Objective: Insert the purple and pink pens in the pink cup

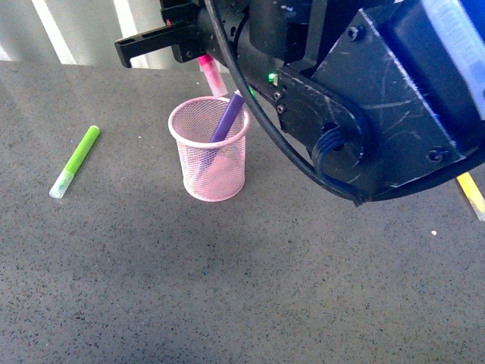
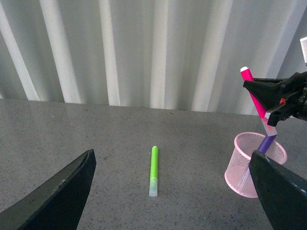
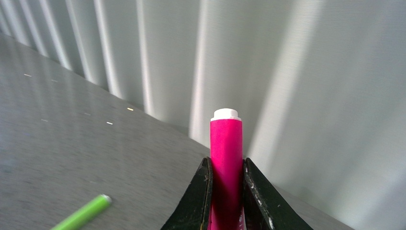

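The pink cup (image 1: 212,152) stands on the grey table, also in the left wrist view (image 2: 249,165). The purple pen (image 1: 227,117) leans inside it, its top sticking out of the rim (image 2: 265,142). My right gripper (image 1: 198,47) is shut on the pink pen (image 1: 212,76) and holds it tilted just above and behind the cup. In the right wrist view the pink pen (image 3: 226,163) sits between the shut jaws, white end up; it also shows in the left wrist view (image 2: 256,98). My left gripper (image 2: 170,191) is open and empty, well left of the cup.
A lime green marker (image 1: 76,161) lies on the table left of the cup, also in the left wrist view (image 2: 154,170). A yellow marker (image 1: 471,193) lies at the right edge, partly hidden by my right arm. A ribbed white wall stands behind the table.
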{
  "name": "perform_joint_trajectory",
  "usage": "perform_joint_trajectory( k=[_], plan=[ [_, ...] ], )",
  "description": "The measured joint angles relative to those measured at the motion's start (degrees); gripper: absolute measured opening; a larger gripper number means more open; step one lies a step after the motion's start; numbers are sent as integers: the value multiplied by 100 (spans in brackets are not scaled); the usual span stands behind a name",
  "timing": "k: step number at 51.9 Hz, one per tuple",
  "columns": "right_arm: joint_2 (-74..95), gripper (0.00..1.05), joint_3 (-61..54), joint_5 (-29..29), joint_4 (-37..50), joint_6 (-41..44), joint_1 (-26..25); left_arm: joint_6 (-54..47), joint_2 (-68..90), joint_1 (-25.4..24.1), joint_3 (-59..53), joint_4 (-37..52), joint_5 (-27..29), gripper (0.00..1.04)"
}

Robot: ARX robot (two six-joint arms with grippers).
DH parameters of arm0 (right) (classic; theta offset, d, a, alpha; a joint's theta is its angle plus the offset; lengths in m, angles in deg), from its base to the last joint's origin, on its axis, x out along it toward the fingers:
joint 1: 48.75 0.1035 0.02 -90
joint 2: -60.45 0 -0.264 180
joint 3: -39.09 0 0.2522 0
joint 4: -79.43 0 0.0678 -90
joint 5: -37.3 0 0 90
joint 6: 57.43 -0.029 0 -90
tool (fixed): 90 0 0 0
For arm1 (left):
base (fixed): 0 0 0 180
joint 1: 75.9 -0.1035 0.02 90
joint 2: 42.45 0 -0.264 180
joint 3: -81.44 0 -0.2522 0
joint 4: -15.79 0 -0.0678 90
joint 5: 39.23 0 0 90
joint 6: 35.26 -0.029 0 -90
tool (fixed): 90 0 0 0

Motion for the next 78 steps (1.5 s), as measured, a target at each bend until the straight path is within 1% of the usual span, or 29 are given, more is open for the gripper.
perform_joint_trajectory(
  k=[10, 22, 63, 65, 69, 72, 73, 75, 78],
  plan=[
    [199, 11, 273, -83, -155, -337, 50, 0, 0, 0, 0, 0, 0, 98],
    [393, 11, 385, 7, -181, -446, 74, 0, 0, 0, 0, 0, 0, 98],
    [595, 12, 354, 52, -166, -492, 203, 0, 0, 0, 0, 0, 0, 98],
    [595, 19, 339, 50, -177, -494, 214, 0, 0, 0, 0, 0, 0, 98],
    [595, 30, 306, 52, -179, -501, 232, 0, 0, 0, 0, 0, 0, 98],
    [595, 40, 282, 50, -179, -501, 245, 0, 0, 0, 0, 0, 2, 98],
    [595, 42, 282, 48, -179, -501, 247, 0, 0, 0, 0, 0, 0, 98],
    [595, 53, 264, 48, -179, -503, 256, 0, 0, 0, 0, 0, 0, 98],
    [595, 62, 245, 26, -179, -507, 260, 0, 0, 0, 0, 0, 0, 98]
  ],
)
